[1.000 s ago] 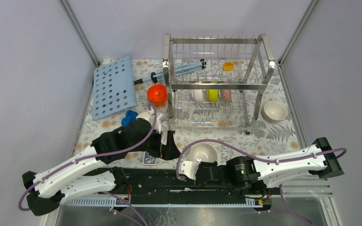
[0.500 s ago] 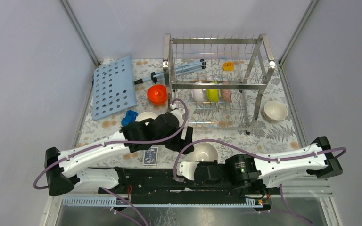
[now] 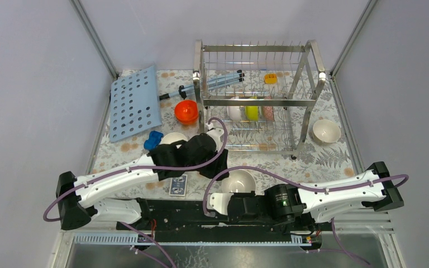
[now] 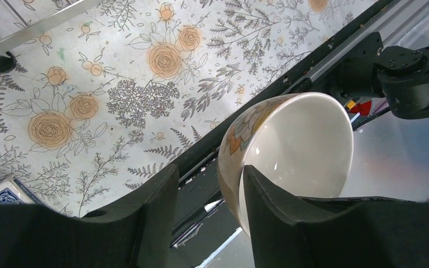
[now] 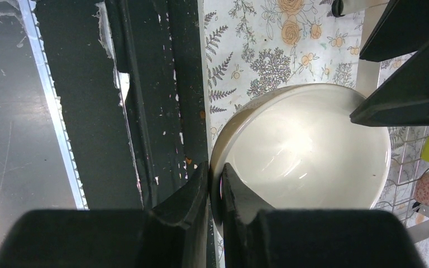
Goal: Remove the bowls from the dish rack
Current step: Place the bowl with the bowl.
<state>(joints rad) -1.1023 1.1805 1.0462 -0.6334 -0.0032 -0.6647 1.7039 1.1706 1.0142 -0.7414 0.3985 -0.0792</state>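
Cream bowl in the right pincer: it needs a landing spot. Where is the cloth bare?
Bare cloth lies between the dish rack front and the right arm, right of the held bowl. Left of the rack is crowded: orange bowl, white bowl, left arm.

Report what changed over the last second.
The left gripper swung right toward the rack, open and empty. The right gripper barely moved, still pinching the cream bowl. The racked bowls stayed put.
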